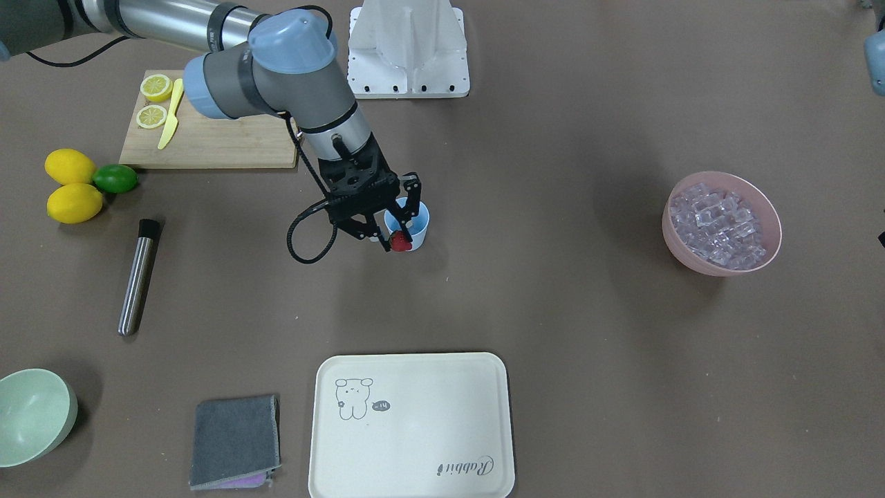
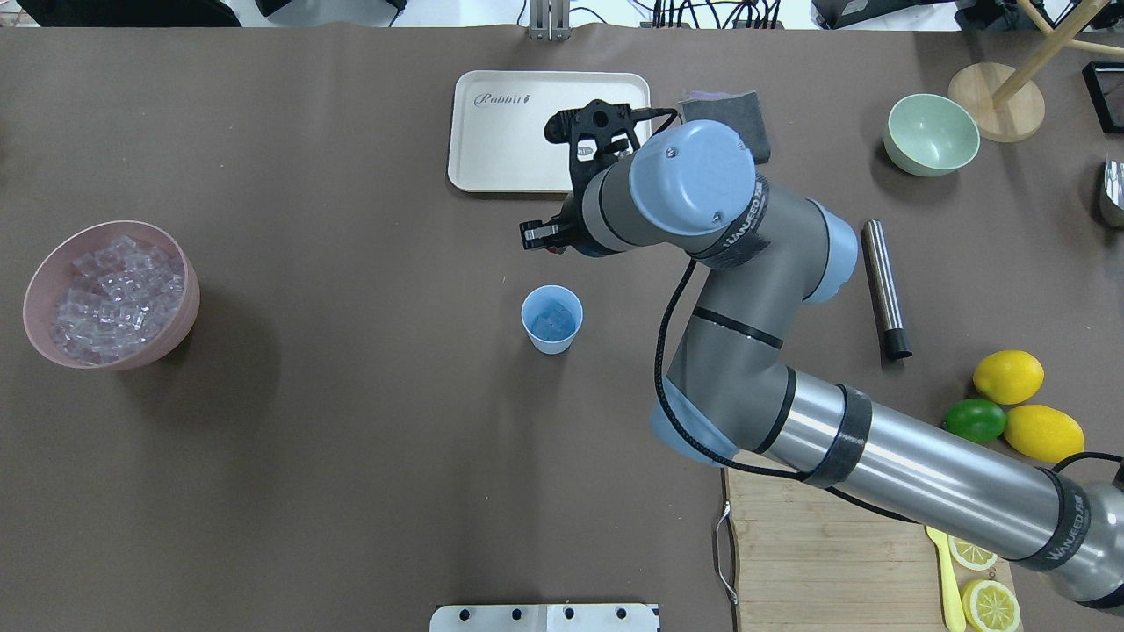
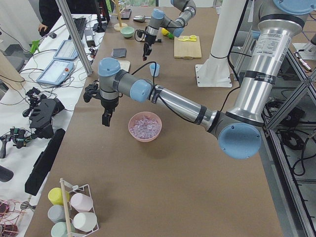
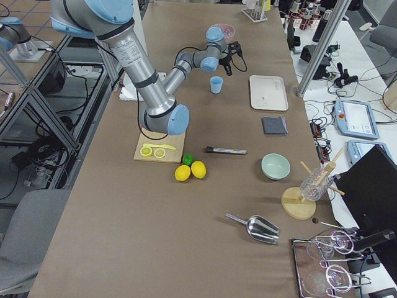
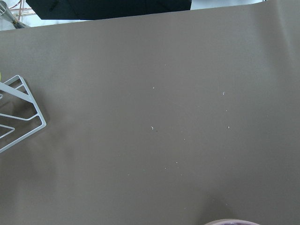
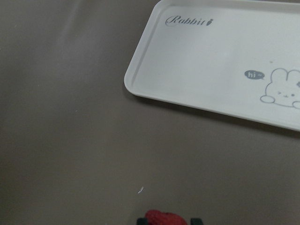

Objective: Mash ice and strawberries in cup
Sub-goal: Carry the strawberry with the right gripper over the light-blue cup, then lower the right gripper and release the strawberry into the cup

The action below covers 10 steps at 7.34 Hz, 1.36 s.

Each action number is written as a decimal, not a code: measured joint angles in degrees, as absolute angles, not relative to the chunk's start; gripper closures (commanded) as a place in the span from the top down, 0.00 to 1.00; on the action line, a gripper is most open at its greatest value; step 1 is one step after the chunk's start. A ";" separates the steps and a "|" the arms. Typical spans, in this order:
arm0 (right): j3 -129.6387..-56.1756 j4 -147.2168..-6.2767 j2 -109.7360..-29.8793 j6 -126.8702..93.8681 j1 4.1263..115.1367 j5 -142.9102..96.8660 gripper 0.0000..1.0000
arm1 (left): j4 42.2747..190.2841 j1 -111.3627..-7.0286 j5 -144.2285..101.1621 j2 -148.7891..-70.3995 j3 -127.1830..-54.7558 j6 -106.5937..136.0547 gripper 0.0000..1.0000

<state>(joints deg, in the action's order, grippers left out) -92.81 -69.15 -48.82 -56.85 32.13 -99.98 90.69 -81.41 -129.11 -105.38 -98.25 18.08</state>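
My right gripper (image 1: 398,239) is shut on the small red strawberry (image 1: 399,241), held raised just on the tray side of the light blue cup (image 2: 551,319). In the right wrist view the strawberry (image 6: 163,218) shows at the bottom edge between the fingertips. The cup stands upright mid-table with a few ice cubes (image 2: 552,323) in it. More ice (image 1: 719,221) fills the pink bowl (image 1: 771,242). My left gripper (image 3: 106,118) hangs above the table beside the pink bowl (image 3: 145,126); I cannot tell whether it is open or shut.
A steel muddler (image 1: 137,277) lies right of the cup. A cutting board (image 1: 228,142) carries lemon halves and a yellow knife; two lemons and a lime (image 1: 115,178) lie beside it. A white tray (image 1: 411,425), grey cloth (image 1: 235,440) and pale green bowl (image 1: 31,415) line the far edge.
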 measured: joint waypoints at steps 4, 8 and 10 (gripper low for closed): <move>-93.04 -69.74 -50.18 -56.94 29.04 -99.28 0.00 | 90.70 -81.42 -129.11 -105.37 -98.09 18.29 0.97; -96.94 -73.35 -52.26 -57.06 27.51 -99.64 0.00 | 90.86 -81.39 -129.19 -105.07 -98.13 18.02 0.97; -99.29 -75.94 -52.07 -58.38 26.89 -99.74 0.19 | 90.88 -81.39 -129.20 -104.98 -98.13 17.89 0.97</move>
